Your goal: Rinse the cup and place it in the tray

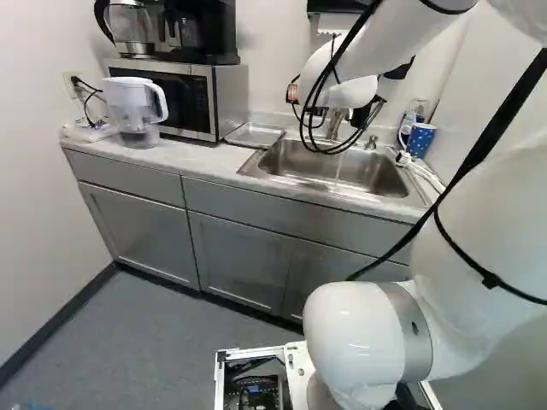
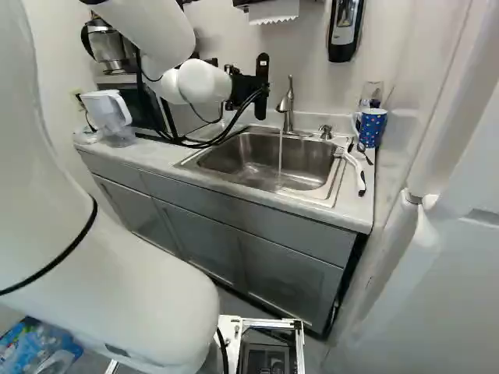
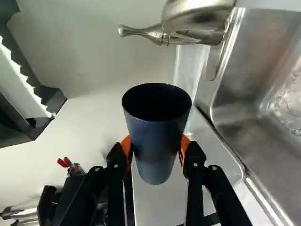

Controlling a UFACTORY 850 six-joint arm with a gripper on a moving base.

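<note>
Probably at the rinsing step, pinching the cup between both pads near the faucet, so next needing to bring it mouth-up under the stream without knocking the spout, before heading to the tray.

- looks like a kitchenette tbh
- sink with the faucet running
- microwave, coffee maker on top of it
- grey cupboards under the counter
</note>
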